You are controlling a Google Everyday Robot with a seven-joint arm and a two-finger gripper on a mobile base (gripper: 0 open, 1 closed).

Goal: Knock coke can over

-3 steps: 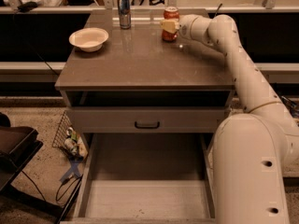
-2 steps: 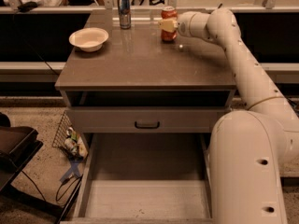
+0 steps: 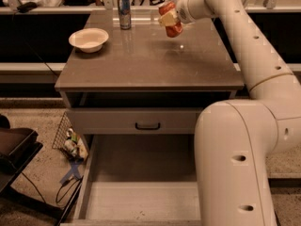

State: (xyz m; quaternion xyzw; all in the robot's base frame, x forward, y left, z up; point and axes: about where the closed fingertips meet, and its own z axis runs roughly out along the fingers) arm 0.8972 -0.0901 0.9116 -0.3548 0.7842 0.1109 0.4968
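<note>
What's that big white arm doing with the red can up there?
The robot's arm reaches across the table, with its gripper against the coke can near the far edge. The can is tilted, not lying flat. A blue-and-silver can and a white bowl stand apart, further left in the view.
</note>
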